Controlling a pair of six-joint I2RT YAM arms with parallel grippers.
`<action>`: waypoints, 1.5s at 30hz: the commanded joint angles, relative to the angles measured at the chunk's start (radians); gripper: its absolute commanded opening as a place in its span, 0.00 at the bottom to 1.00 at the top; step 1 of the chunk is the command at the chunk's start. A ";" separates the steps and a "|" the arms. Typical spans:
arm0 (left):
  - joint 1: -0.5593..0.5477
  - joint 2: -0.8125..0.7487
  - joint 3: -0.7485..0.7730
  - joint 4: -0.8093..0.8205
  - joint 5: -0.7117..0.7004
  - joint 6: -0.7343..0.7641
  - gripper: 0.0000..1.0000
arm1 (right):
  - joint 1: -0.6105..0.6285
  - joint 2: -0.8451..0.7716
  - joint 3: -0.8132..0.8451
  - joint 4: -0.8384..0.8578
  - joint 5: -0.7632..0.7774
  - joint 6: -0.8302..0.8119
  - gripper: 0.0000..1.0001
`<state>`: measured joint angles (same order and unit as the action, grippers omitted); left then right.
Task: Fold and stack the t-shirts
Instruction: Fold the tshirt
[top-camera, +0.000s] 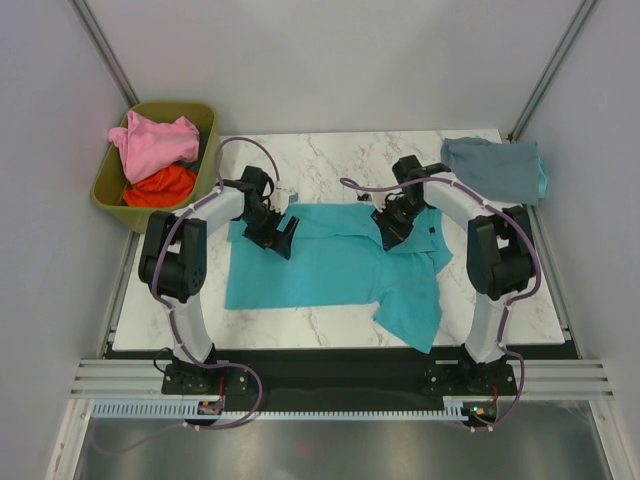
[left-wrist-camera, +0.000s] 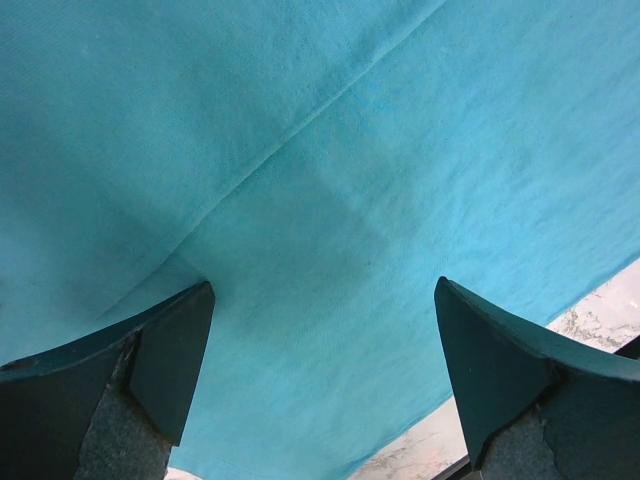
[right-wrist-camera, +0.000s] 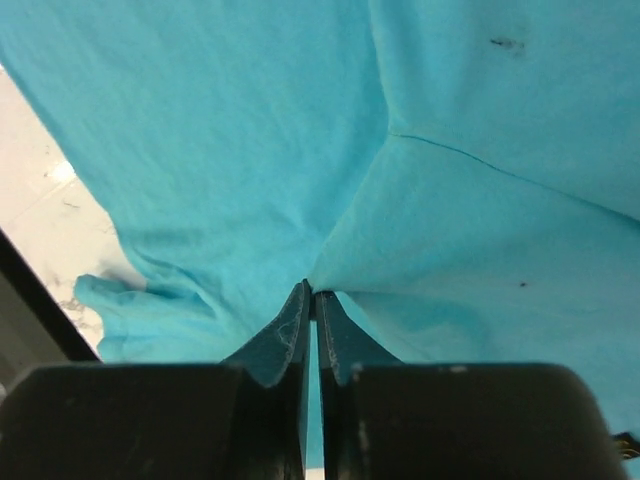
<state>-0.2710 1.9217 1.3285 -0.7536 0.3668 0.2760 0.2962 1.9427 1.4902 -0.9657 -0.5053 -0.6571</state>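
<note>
The bright teal t-shirt (top-camera: 320, 265) lies spread on the marble table, its right part hanging toward the front. My left gripper (top-camera: 282, 236) is open just above the shirt's upper left part; the left wrist view shows teal cloth (left-wrist-camera: 330, 180) between the wide-apart fingers (left-wrist-camera: 165, 350). My right gripper (top-camera: 388, 232) is shut on a pinch of the teal shirt (right-wrist-camera: 450, 230) near its upper right. A pink shirt (top-camera: 152, 145) and an orange-red shirt (top-camera: 160, 186) lie in the olive-green bin (top-camera: 203, 160). A grey-blue shirt (top-camera: 492, 167) lies at the back right.
The bin stands off the table's back left corner. The marble table (top-camera: 330, 160) shows bare behind the teal shirt and along its front (top-camera: 290, 325). Metal frame posts rise at the back corners.
</note>
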 joint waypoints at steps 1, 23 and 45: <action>-0.007 -0.010 0.015 -0.003 0.008 -0.027 0.99 | 0.014 0.004 0.004 -0.044 -0.062 0.013 0.14; 0.114 0.126 0.346 0.007 0.007 -0.012 0.99 | -0.203 0.229 0.315 0.156 -0.171 0.223 0.41; 0.188 0.461 0.624 -0.046 -0.158 -0.043 0.99 | -0.356 0.492 0.462 0.266 0.074 0.333 0.41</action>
<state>-0.1032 2.3081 1.9137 -0.7910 0.2886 0.2546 -0.0357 2.3661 1.9274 -0.7479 -0.5949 -0.3237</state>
